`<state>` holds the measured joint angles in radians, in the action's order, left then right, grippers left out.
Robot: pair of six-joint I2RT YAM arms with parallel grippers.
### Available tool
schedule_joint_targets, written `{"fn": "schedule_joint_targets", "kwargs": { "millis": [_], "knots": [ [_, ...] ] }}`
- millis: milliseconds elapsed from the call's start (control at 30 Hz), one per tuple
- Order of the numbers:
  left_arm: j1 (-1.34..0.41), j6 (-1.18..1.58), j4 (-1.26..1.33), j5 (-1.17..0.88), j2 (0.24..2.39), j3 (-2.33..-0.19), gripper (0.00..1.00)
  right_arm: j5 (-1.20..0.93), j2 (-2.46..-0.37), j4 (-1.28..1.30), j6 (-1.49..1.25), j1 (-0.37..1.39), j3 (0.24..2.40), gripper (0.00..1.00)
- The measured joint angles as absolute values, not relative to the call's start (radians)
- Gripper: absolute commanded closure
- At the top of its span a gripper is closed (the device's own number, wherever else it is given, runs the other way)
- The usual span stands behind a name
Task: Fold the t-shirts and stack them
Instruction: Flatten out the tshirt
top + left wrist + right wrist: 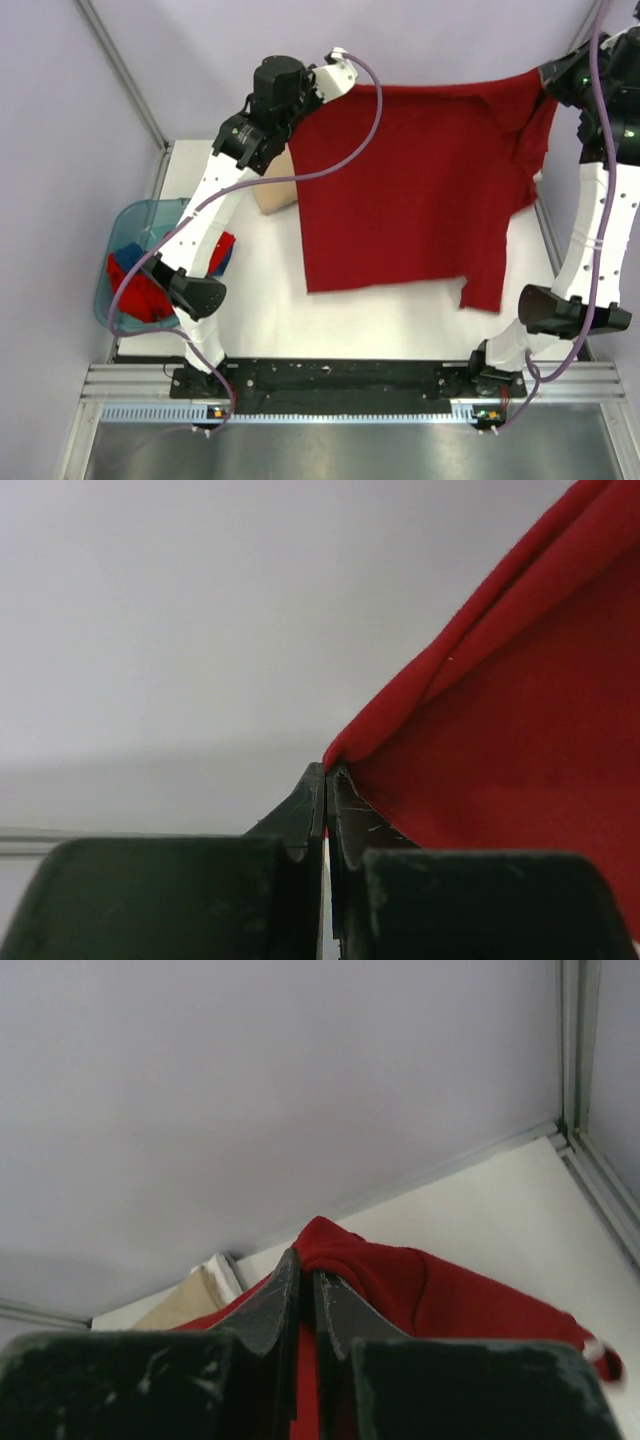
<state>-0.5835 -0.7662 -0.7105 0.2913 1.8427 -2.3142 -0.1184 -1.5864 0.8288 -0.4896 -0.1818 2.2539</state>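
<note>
A dark red t-shirt point(420, 180) hangs spread out above the white table, held up by its two upper corners. My left gripper point(340, 62) is shut on its upper left corner; the left wrist view shows the red cloth point(500, 760) pinched at the fingertips point(326, 772). My right gripper point(548, 82) is shut on its upper right corner, where the cloth bunches; the right wrist view shows the red cloth point(400, 1280) clamped at the tips point(305, 1260). Folded tan and white tees point(272, 192) lie behind the left arm, also in the right wrist view point(190, 1300).
A translucent teal plastic tub point(125, 225) stands at the left table edge with red point(140, 290) and blue point(222, 255) tees in it. Grey walls enclose the table on three sides. A metal rail point(340, 385) carries the arm bases in front.
</note>
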Motion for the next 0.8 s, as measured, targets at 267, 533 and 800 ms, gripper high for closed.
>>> {"fn": "schedule_joint_targets", "kwargs": {
  "millis": [267,533,800],
  "knots": [
    [-0.585,-0.836,-0.571,0.352,1.824,-2.389,1.00,-0.110,-1.392,0.780,-0.411,-0.195,2.246,1.00],
    [-0.585,-0.778,-0.692,0.213,1.622,-2.095,1.00,-0.099,-0.928,0.751,-0.404,-0.195,1.644,1.00],
    [-0.584,-0.736,-0.913,0.087,1.493,-1.551,1.00,-0.189,-0.705,0.915,-0.486,-0.195,1.064,1.00]
  ]
}}
